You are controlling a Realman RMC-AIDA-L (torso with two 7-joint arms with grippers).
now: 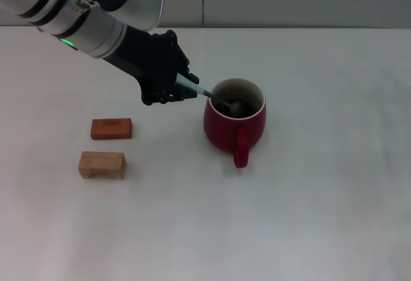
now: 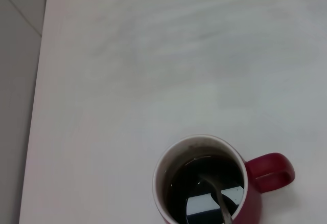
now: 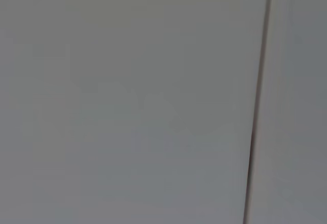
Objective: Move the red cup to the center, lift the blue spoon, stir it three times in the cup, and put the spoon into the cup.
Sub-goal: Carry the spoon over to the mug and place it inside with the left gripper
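Red cup (image 1: 234,124) near the middle of the desk (image 1: 321,217), handle toward the robot. Blue spoon (image 1: 196,88) slanted, pale handle pinched by the left hand (image 1: 174,88), dark bowl down inside the cup (image 2: 221,203). Right hand nowhere in view.

Could tip or slide the cup: a hard push of the spoon against the inside wall. Could splash, if that dark shine inside is drink. Could drop the spoon outside the cup: letting go while the handle leans so far over the rim.

Lots of bare desk to the right and in front. Two wooden blocks (image 1: 111,128) (image 1: 102,165) to the left, well apart from the cup. Desk's far edge well behind the cup.
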